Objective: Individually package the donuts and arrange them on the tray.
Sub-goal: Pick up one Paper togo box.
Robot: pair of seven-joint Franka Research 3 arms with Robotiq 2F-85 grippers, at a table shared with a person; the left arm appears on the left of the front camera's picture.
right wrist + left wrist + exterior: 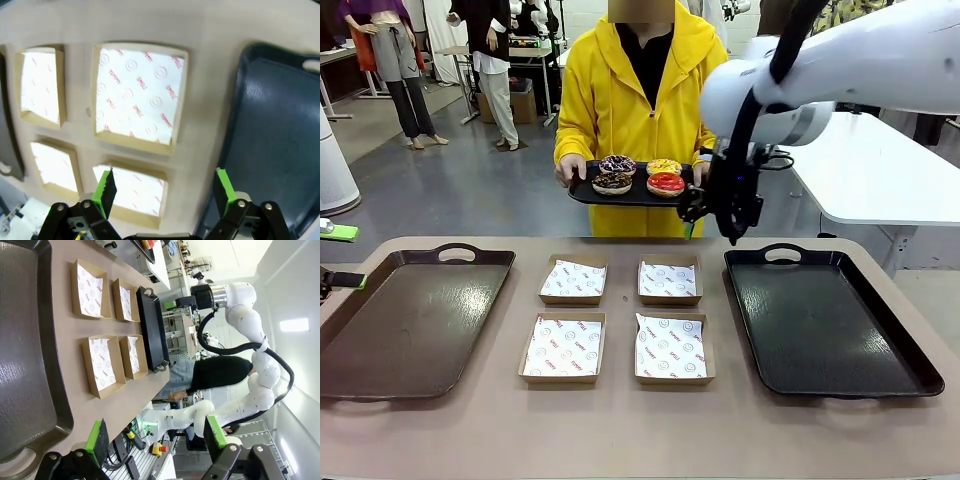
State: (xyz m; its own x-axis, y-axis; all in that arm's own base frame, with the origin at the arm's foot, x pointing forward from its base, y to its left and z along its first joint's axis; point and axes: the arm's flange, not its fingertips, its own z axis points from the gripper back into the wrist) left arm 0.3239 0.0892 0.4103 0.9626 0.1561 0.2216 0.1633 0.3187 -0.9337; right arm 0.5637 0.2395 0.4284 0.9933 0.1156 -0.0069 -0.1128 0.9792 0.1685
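Across the table, a person in a yellow hoodie holds a small black tray point(582, 194) with several donuts: sprinkled chocolate point(617, 163), yellow point(664, 166), crumbed chocolate point(612, 182) and red point(666, 184). My right gripper point(712, 234) hangs open just right of that tray, above the table's far edge, with nothing between its fingers. In the right wrist view the right gripper point(165, 190) looks down on the paper-lined boxes point(137, 97). My left gripper point(335, 256) stands open and empty at the table's far left. The left wrist view shows its fingertips point(156, 440) apart.
Several square brown boxes lined with printed paper point(573, 280) point(669, 280) point(563, 347) point(671, 349) sit mid-table. A large dark tray point(400, 320) lies on the left and another point(820, 320) on the right. The right arm point(240, 315) shows far off in the left wrist view.
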